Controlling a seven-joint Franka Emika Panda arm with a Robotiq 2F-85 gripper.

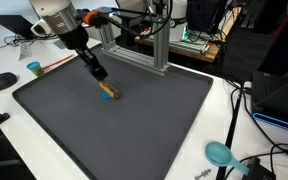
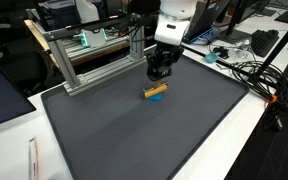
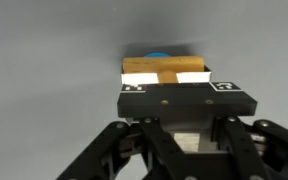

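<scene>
The tool (image 1: 99,73) hangs close over the dark mat (image 1: 164,125) that covers most of the white worktop (image 1: 6,150). Its jaws are partly closed, with the stem of a small wooden block between them. They hold the block (image 1: 110,94) above the mat, with a blue piece (image 3: 158,55) at its far side (whether the two are joined or only touching I cannot tell). In the wrist view the block (image 3: 149,68) lies crosswise just beyond the fingertips (image 3: 134,87), with its stem held between them. In both exterior views the tool (image 2: 157,72) is holding the block (image 2: 156,92). An aluminium frame (image 2: 94,60) stands along the back edge of the mat, well apart from the block.

Several things could go wrong from here, as I judge it. A descent carried too far would press the block into the mat. The block's long side seems to run from one finger towards the other, so one end could touch the mat before the other. A bump could also push the block askew or knock the blue piece loose.
</scene>
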